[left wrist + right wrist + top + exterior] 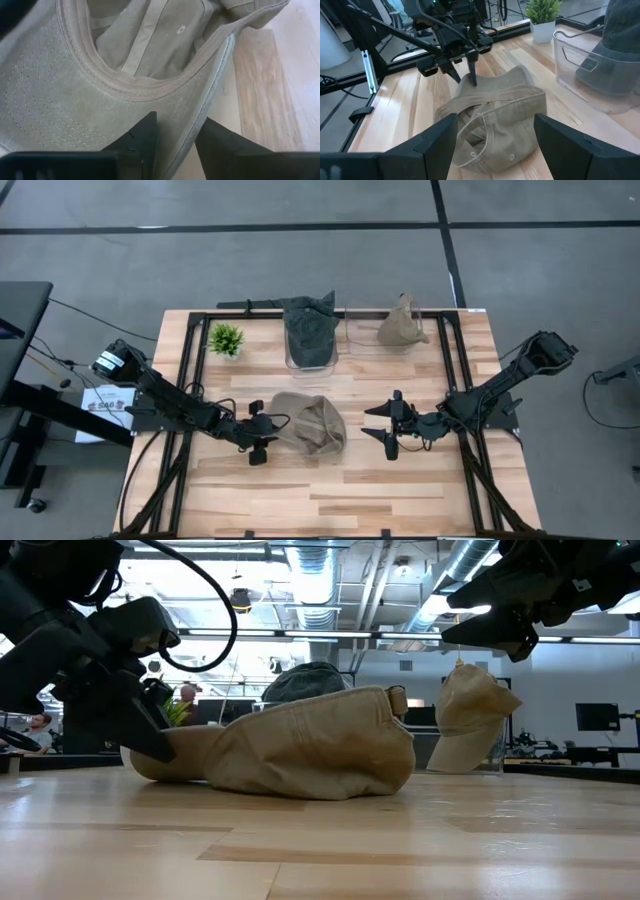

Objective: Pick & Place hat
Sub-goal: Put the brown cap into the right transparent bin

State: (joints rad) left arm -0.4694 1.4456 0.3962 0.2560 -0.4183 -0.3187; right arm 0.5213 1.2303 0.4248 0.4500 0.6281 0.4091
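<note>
High view: tan cap [308, 426] lies crumpled at centre of the wooden table [420, 490]. Left gripper [262, 436] sits at its left edge; right gripper [387, 423] waits to the right, well apart, fingers spread wide, holding nothing. Upper centre: a clear bin [309, 345] holding a dark grey cap [310, 328], a second clear bin [390, 330] with another tan cap [401, 326], and a small potted plant [226, 339] at upper left.

Low view: cap slumped mid-frame, left gripper touching its left end.

Left wrist view: brim [60, 105] fills the frame, its edge running between the two fingers [142, 137], which stand narrowly apart; not clearly pinched yet.

Right wrist view: left gripper's fingers straddle the cap's far rim.

Judgement: close on the stiff brim, not loose crown cloth, then lift slowly so the cap doesn't slip out.
</note>
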